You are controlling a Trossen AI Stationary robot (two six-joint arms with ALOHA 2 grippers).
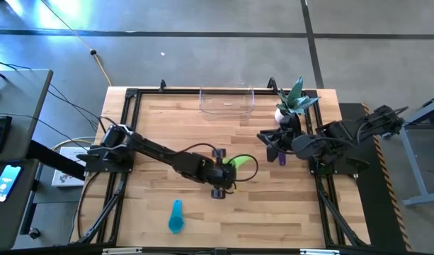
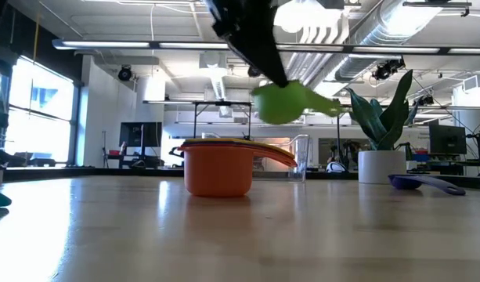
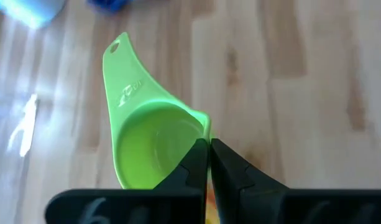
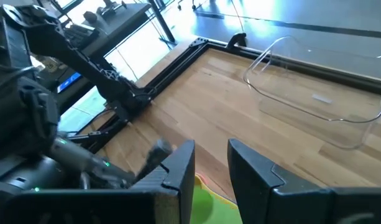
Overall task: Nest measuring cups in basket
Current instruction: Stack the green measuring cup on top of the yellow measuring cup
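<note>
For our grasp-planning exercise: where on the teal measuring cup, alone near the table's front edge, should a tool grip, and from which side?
Probably the handle of the teal cup, from straight above, closing across its narrow width: it sticks out from the bowl toward the middle of the table, with bare wood on both sides.

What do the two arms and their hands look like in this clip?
Both arms are black, jointed, and mounted on black frames at the table's sides. The left arm has a thin black cable looping near its wrist. The left hand has two dark, tapered fingers; the right hand has the same kind.
</note>
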